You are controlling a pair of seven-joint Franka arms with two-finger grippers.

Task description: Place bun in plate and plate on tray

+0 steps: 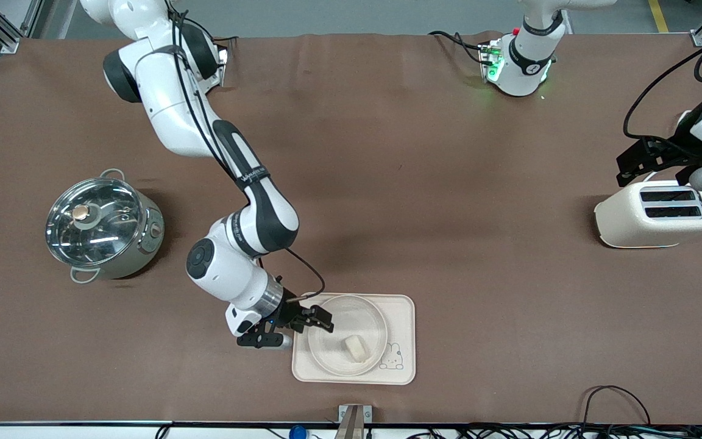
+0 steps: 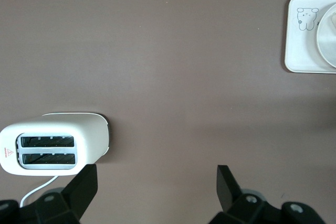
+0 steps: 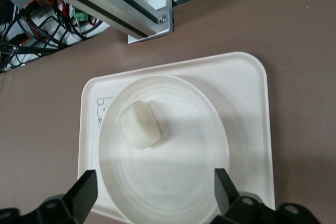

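Note:
The bun (image 1: 355,347) lies in the round plate (image 1: 381,323), and the plate sits on the rectangular tray (image 1: 403,341) with the bunny drawing, near the table's front edge. My right gripper (image 1: 295,329) is open and empty over the tray's end toward the right arm, by the plate's rim. In the right wrist view the bun (image 3: 139,124), plate (image 3: 173,177) and tray (image 3: 247,87) lie just ahead of the open right gripper (image 3: 155,182). My left gripper (image 1: 655,171) is open and empty over the toaster, and that arm waits. It also shows in the left wrist view (image 2: 157,182).
A cream toaster (image 1: 659,213) stands at the left arm's end of the table; it also shows in the left wrist view (image 2: 52,145). A steel pot with a glass lid (image 1: 102,224) stands at the right arm's end. A metal bracket (image 1: 354,417) sits at the front edge.

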